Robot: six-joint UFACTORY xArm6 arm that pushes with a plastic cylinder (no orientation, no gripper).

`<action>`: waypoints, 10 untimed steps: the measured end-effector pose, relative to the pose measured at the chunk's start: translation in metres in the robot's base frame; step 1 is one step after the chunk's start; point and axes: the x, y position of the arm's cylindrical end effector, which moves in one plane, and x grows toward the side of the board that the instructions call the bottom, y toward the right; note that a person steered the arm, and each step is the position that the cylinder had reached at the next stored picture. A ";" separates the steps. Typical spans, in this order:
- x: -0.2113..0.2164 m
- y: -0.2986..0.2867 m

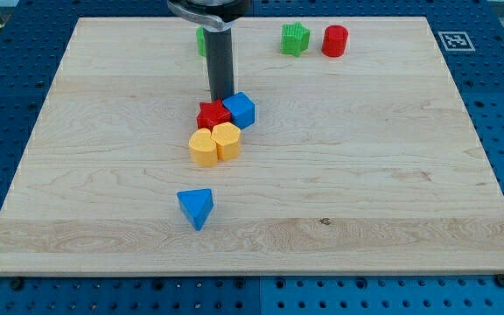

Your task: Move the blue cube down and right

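Observation:
The blue cube (pixel 241 109) sits near the board's middle, a little toward the view's top. It touches a red star-shaped block (pixel 211 115) on its left. My tip (pixel 222 99) stands just above and left of the blue cube, right at the top edge of the red block and close to both. The rod rises straight up to the arm at the view's top.
Two yellow blocks (pixel 204 148) (pixel 227 140) lie just below the red block. A blue triangular block (pixel 196 208) lies lower down. A green block (pixel 296 38) and a red cylinder (pixel 335 41) stand near the top edge. Another green block (pixel 200 40) is partly hidden behind the rod.

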 end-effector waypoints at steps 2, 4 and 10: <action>0.020 -0.005; 0.020 0.041; 0.051 0.144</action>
